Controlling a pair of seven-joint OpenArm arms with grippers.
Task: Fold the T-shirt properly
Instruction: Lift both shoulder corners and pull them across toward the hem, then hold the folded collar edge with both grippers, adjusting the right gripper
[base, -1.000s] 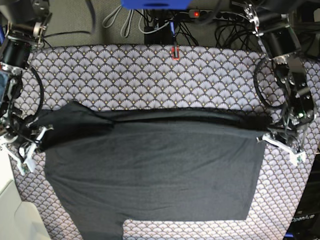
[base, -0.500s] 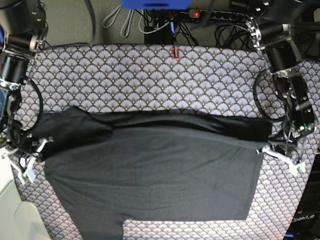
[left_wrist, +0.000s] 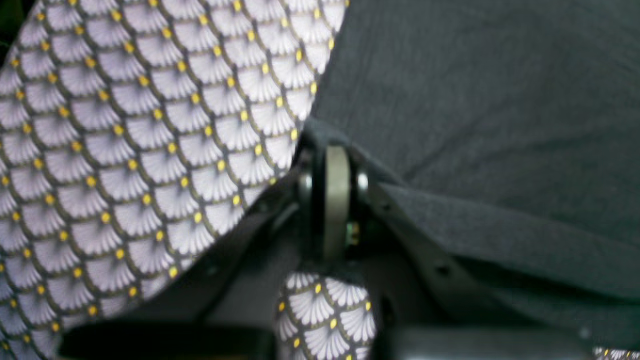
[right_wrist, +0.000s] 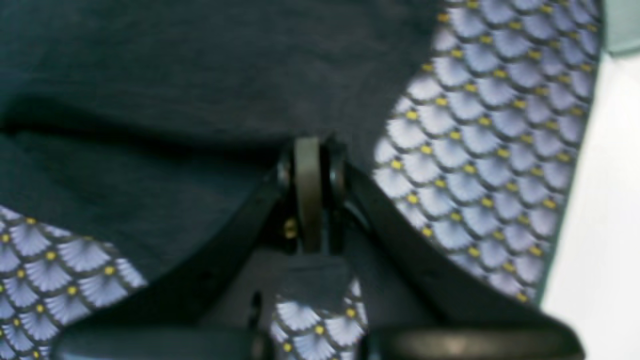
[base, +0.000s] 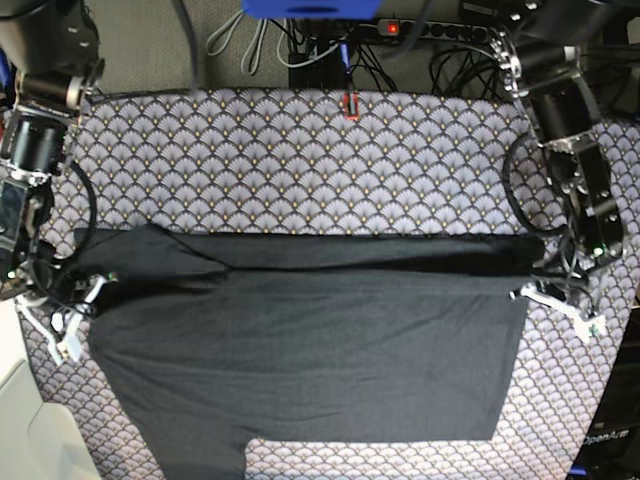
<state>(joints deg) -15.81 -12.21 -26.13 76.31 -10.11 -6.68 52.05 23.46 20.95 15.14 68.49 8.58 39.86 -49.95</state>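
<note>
In the left wrist view, the left gripper (left_wrist: 336, 165) is seen clamped on a corner of the T-shirt (left_wrist: 480, 100). In the right wrist view, the right gripper (right_wrist: 309, 165) is pinched on the cloth's edge. In the base view, the T-shirt is spread across the patterned tabletop (base: 300, 150), reaching its near edge.

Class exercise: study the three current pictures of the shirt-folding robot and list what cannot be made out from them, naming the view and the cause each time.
- Base view: the lower end of the T-shirt is cut off by the bottom edge.
- Every view: no print shows on the cloth, so which side faces up cannot be told.
- Left wrist view: the left gripper tips are blurred.
- Right wrist view: the right gripper is blurred, its tips hidden by fabric.
</note>
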